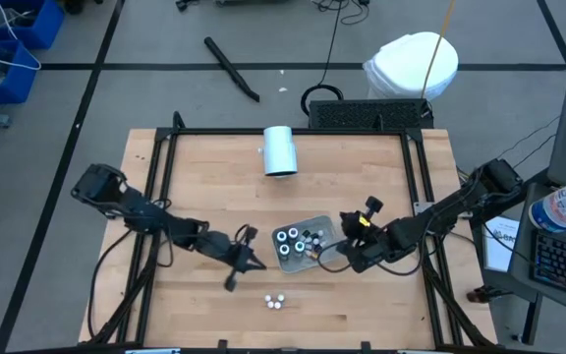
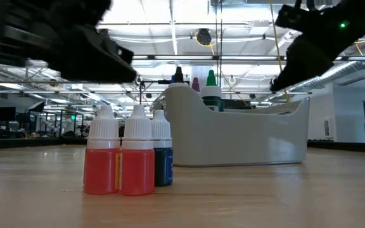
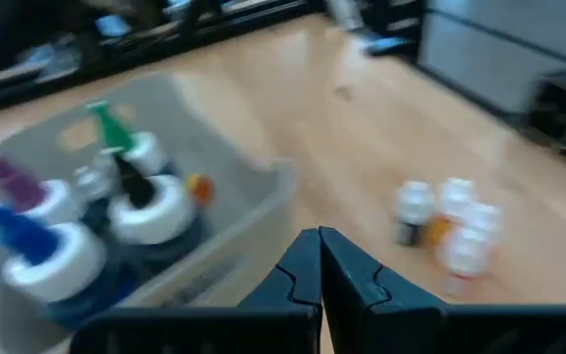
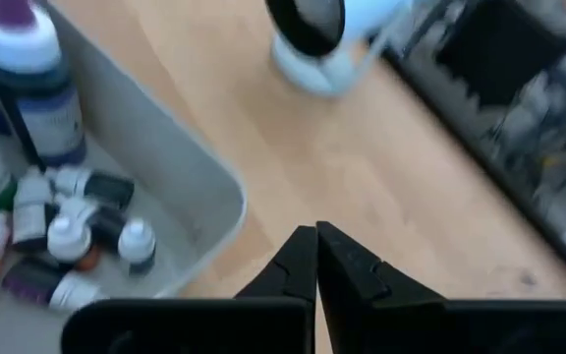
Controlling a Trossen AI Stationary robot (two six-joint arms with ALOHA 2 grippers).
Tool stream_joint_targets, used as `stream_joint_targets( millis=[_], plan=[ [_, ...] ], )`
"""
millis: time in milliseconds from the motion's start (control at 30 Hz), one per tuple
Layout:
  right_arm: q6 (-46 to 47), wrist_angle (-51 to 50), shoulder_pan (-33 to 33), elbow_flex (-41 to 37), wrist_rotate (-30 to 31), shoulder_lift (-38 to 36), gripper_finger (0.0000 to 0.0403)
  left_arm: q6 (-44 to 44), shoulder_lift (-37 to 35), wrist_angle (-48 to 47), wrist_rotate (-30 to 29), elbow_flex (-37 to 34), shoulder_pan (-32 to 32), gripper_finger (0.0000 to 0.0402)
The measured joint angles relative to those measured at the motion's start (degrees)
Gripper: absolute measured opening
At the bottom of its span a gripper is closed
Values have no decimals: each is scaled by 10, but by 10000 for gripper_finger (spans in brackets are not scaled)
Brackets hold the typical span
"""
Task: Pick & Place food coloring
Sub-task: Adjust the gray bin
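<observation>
Four small food coloring bottles [image 1: 275,302] stand upright on their bases near the table's front edge. In the low view two of them are red [image 2: 120,161] and one is blue [image 2: 163,158]. Several more tiny bottles [image 4: 72,231] lie inside the grey tray [image 1: 314,224], beside taller bottles [image 3: 136,202]. My left gripper [image 1: 252,258] hovers shut just left of the tray, and its wrist view shows the fingers [image 3: 319,251] with nothing between them. My right gripper [image 1: 342,258] hangs shut by the tray's right end, above the wood [image 4: 315,246].
A large white cylinder [image 1: 280,150] lies on its side toward the table's far edge. Black frame rails [image 1: 416,187] run along the table's sides. Bare wood lies between the tray and the cylinder, and along the front either side of the standing bottles.
</observation>
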Motion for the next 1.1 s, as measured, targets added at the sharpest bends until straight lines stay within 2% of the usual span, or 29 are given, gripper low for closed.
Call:
stream_joint_targets(
  millis=[133,333,667,967,1100],
  plan=[
    [49,-23,0,0,-46,0,1,-9,32,-15,-4,18,19,3],
    [65,-17,0,0,-65,0,0,-8,43,-25,-6,22,29,5],
    [63,46,-16,-43,-134,0,0,-7,43,-35,-9,22,55,4],
    [6,164,-23,-62,-208,0,0,-15,43,-42,-25,22,80,8],
    [3,184,-22,-65,-222,0,0,-17,43,-49,-33,21,87,4]
  ],
)
